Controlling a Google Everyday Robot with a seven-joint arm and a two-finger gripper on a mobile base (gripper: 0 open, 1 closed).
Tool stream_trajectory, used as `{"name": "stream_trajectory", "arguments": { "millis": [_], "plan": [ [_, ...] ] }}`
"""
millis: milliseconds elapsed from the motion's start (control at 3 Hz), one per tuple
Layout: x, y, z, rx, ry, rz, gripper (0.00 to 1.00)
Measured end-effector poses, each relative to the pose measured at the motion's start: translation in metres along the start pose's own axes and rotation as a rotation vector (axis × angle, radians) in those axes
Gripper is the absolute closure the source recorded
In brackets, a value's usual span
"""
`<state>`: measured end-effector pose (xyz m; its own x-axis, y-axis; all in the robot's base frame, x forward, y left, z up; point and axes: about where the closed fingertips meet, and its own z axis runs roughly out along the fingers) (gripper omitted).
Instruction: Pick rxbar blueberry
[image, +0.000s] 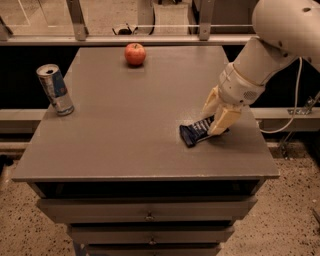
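Observation:
The rxbar blueberry (194, 133) is a dark navy bar with pale lettering. It lies on the right part of the grey table (130, 125), pointing left. My gripper (210, 123) hangs from the white arm (270, 45) and comes down at the bar's right end. Its two tan fingers (225, 119) stand on either side of that end and press on it. The bar's left end still rests on the table top.
A red apple (135, 53) sits at the table's far middle. A blue-and-silver drink can (55, 89) stands near the left edge. The table's right edge is close to the gripper. Drawers run below the front edge. A rail runs behind the table.

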<state>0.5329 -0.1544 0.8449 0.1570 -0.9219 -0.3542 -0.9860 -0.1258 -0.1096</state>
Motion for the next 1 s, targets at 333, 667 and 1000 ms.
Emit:
{"name": "stream_trajectory", "arguments": {
  "millis": [333, 667, 1000],
  "plan": [
    [0.002, -0.022, -0.017, 0.089, -0.072, 0.078, 1.00],
    [-0.003, -0.044, -0.037, 0.189, -0.187, 0.155, 1.00],
    [-0.010, -0.059, -0.054, 0.267, -0.319, 0.217, 1.00]
  ]
}}
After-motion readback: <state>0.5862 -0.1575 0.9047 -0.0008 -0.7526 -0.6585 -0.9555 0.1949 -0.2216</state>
